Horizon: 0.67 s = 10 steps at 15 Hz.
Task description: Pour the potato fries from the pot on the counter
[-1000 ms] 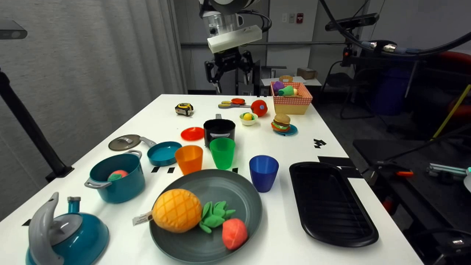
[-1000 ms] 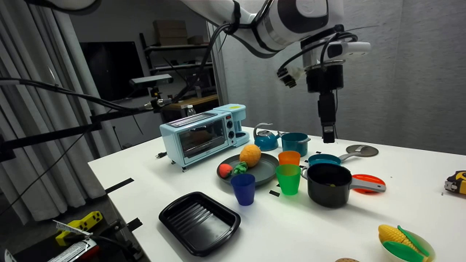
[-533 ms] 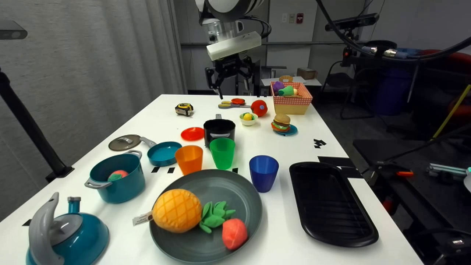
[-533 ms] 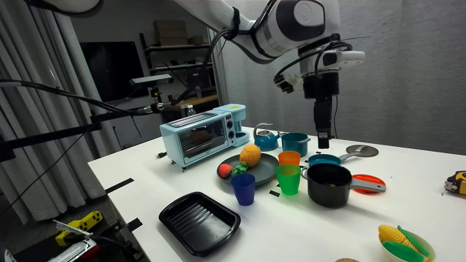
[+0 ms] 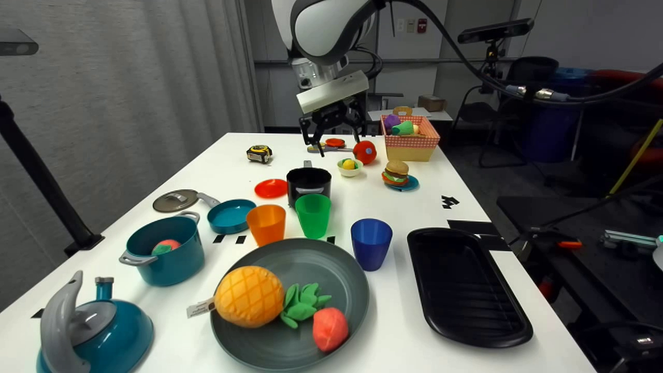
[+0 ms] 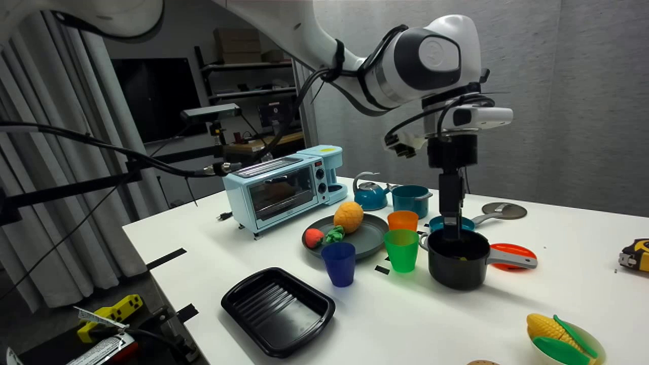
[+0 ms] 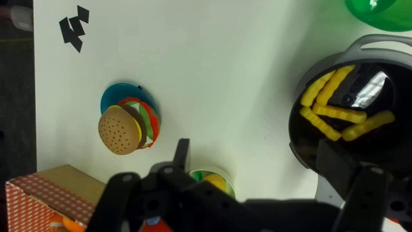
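Observation:
The small black pot [image 5: 309, 182] stands upright on the white counter [image 6: 405, 319]; it also shows in an exterior view [image 6: 459, 271]. In the wrist view the pot [image 7: 379, 100] is at the right, with several yellow potato fries [image 7: 339, 113] inside. Its grey long handle [image 6: 512, 259] points away from the green cup and is partly hidden by a finger in the wrist view. My gripper [image 7: 254, 142] is open and empty. It hovers above the counter near the pot's handle side [image 5: 340, 147]. In the wrist view one finger overlaps the pot's rim; the other is over bare counter.
The green cup [image 5: 313, 216] stands close to the pot, and the red plate [image 6: 513, 256] lies beside it. A small bowl [image 5: 350, 168] with yellow and green food, the burger [image 7: 120, 130] and the checkered basket [image 5: 412, 142] stand nearby. The blue cup [image 6: 338, 263] and black tray [image 6: 278, 312] are further off.
My gripper has come down toward the counter, and in an exterior view it has shifted slightly right. It stays open. The pot and other objects have not moved.

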{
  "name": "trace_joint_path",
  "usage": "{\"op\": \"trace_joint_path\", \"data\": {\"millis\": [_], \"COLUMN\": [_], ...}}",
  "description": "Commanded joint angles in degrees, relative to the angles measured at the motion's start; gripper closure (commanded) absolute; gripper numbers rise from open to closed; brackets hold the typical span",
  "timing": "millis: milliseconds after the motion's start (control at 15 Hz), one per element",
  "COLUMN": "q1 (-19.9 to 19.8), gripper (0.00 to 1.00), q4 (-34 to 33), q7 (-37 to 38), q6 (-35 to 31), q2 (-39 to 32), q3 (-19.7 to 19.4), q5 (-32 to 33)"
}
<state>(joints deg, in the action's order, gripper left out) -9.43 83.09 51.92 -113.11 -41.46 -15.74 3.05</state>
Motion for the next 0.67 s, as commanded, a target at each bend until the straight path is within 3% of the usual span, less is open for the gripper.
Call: {"op": "trace_joint_path", "data": {"millis": [0,333,600], "q1": [0.37,0.26,-0.42], "gripper": [0.00,0.00,0.00], "q4": [-0.37,-0.31,-3.72], "q7": [0.89,0.31,0.88], "q6": [-0.79,-2.17,-5.44], "q2": [-0.97,-1.31,-6.75], "q3": [-0.80,-0.74,0.90], "q5": [0.79,0.70,-1.77]}}
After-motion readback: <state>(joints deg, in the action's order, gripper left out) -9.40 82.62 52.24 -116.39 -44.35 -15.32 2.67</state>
